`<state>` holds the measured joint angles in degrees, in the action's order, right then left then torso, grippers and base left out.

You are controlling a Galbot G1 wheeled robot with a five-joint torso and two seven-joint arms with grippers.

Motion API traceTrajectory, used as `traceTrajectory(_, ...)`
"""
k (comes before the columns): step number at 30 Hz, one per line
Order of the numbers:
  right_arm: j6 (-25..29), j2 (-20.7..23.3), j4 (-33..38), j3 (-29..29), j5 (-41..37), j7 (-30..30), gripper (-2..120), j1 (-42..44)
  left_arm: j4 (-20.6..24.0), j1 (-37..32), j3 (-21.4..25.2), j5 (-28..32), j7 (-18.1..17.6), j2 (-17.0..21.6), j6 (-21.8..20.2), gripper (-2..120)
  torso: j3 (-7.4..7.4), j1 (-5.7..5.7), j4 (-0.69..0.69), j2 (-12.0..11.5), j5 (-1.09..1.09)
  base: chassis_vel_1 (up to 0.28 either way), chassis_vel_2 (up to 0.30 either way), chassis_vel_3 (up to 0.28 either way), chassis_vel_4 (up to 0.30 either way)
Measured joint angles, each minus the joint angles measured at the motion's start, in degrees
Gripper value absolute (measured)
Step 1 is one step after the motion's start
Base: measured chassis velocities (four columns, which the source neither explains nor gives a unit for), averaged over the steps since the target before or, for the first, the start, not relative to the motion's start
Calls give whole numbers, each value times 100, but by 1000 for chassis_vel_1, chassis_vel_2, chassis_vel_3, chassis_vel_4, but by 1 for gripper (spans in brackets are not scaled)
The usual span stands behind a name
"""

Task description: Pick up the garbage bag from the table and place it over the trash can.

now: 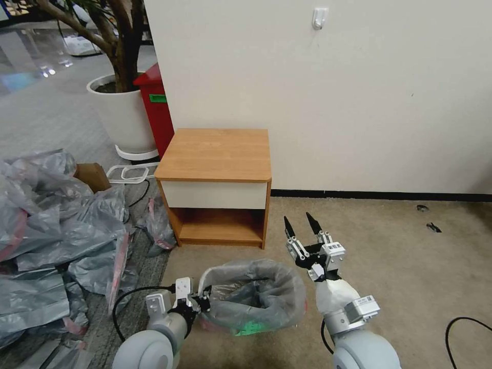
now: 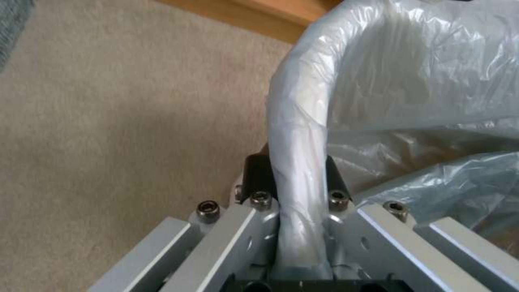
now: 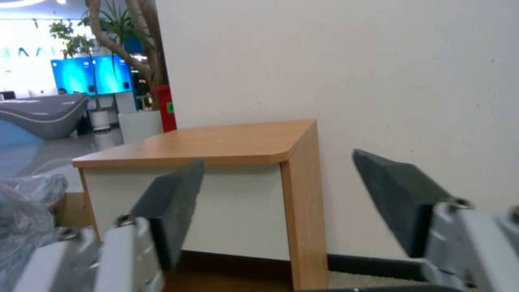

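Currently | garbage bag [image 1: 256, 297] lower centre: light, limp, slippery; grip gathered rim | left gripper [image 2: 294, 178] pinching bag-covered trash can [image 1: 205, 281] rim | right gripper [image 1: 302, 226] spread, empty

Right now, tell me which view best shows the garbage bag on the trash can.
Head view: the garbage bag drapes the whole rim. Left wrist view gives a close-up where the left end effector pinches it; right wrist view doesn't show it.

My head camera looks down from above on the table [image 1: 215, 154] against the wall. My left wrist camera sits right behind the left gripper [image 2: 294, 174], almost touching the bagged rim. My right wrist camera looks level past the right gripper [image 3: 281, 198] at the same table [image 3: 216, 142].
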<state>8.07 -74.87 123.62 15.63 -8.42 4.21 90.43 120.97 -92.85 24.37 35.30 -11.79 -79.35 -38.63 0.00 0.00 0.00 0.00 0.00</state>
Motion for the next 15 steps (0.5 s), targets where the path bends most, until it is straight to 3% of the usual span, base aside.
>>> traceTrajectory(3, 25, 2, -34, 20, -1, -13, 86, -11, -33, -3, -6, -77, 68, 0, 15, 5, 0, 0, 0, 0, 2, 0, 0, 0, 0)
traceTrajectory(7, 54, 6, -87, 41, -4, -35, 98, -29, -41, -2, -15, -122, 111, 9, 25, 19, 0, 0, 0, 0, 1, 0, 0, 0, 0)
traceTrajectory(8, 62, 8, -113, 43, -5, -50, 100, -42, -42, 2, -25, -155, 112, 25, 40, 28, 0, 0, 0, 0, 0, 0, 0, 0, 0)
traceTrajectory(15, 58, 7, -126, 36, -9, -69, 100, -78, -61, 7, -33, -255, 112, 57, 77, 48, 0, 0, 0, 0, 0, 0, 0, 0, 0)
